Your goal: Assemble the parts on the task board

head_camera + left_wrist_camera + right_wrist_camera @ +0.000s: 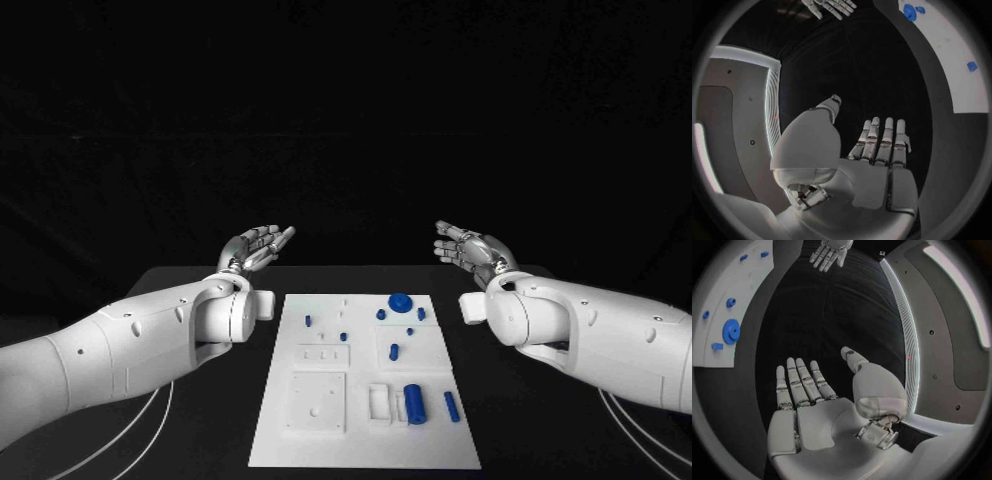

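**Operator:** Head view first: my left robot hand [257, 246] and my right robot hand [470, 246] are both raised beyond the far end of the task board [433, 440], palms turned inward toward each other, fingers spread, nothing in either. Neither touches the board or the counter [534, 440].

**Spotter:** So which step are we on?

**Operator:** I'd judge the very start. No part is in hand. The board lies in the middle of the counter between my arms. Loose blue pieces sit on it: a round gear [400, 299] at the far end, a long cylinder [414, 403] near my end with a slim bar [451, 405] just beside it, and a few small pegs between.

**Spotter:** Do the wrist cameras agree?

**Operator:** Yes. The left wrist view shows flat, open fingers [879, 140] over bare black, the board off to one side. The right wrist view shows the same, with the toothed gear on the board's edge.

**Spotter:** Next move?

**Operator:** My guess: bring one hand down and back over the board, pick a piece, and close on it cleanly. The small pegs would need a fine pinch; the gear looks easier. Which recess each part belongs to I can't tell from here.
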